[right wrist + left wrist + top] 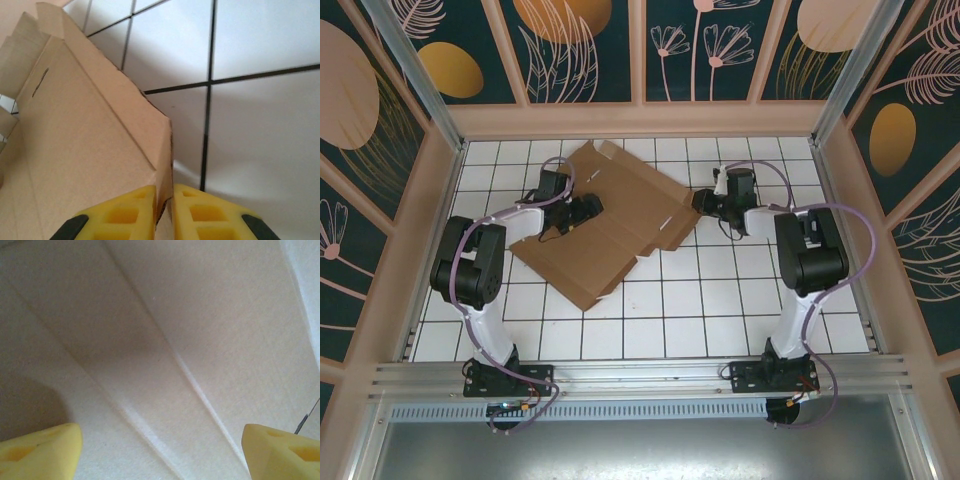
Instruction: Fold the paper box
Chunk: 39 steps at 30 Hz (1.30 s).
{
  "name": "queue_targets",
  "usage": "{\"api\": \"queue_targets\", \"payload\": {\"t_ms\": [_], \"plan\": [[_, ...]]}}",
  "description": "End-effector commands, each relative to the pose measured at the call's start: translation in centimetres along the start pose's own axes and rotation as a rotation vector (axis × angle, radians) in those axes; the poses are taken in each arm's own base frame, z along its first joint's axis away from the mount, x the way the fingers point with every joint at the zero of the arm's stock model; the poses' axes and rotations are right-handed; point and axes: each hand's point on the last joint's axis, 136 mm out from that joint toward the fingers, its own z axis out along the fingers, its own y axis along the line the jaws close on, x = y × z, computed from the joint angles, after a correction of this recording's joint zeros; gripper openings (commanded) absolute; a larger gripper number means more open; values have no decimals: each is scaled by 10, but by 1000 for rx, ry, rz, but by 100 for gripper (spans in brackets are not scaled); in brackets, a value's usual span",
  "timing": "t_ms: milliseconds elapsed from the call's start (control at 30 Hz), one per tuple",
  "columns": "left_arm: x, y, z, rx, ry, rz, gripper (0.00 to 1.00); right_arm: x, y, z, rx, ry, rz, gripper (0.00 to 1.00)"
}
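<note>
The paper box [610, 235] lies as a flat, unfolded sheet on the tiled table [720, 310], turned on a diagonal, left of centre and toward the far side. My right gripper [164, 200] is pinched shut on the sheet's right-hand edge. In the right wrist view the cardboard edge runs down between my two yellow fingers [125, 212], with bare tile just to the right. My left gripper [161, 447] hangs over the left part of the sheet with its jaws spread wide and nothing between them. Below it I see plain cardboard and scored creases [192, 377] running diagonally. I cannot tell whether its fingertips touch the board.

As I judge it, the step in hand is raising the right flap along its score. My bite is thin and close to a corner, so I should swing the edge up and to the left in an arc about the crease. A straight upward or outward pull would likely drag the whole sheet across the smooth tiles, or slip the edge out of my pinch.

The left gripper can help by pressing down on the panel just inside a crease to anchor the sheet. I want the bend to form at the score, not mid-panel. I also want a firm hold without crushing the corrugation.
</note>
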Motion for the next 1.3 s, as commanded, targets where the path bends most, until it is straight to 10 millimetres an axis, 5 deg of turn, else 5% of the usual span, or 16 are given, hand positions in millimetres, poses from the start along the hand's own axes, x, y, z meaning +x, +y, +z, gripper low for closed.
{"api": "queue_targets", "payload": {"t_ms": [0, 400, 567, 1267], "plan": [[-21, -30, -22, 56, -39, 41, 83, -23, 37, -22, -14, -125, -210, 15], [-42, -94, -38, 269, -14, 4, 85, -20, 75, -65, -28, -279, -337, 6], [-47, -125, -46, 346, 32, 10, 95, -20, 96, -79, 48, -358, -481, 5], [-58, -124, -16, 191, 114, -119, 96, -1, 146, -100, 208, -477, -822, 6]]}}
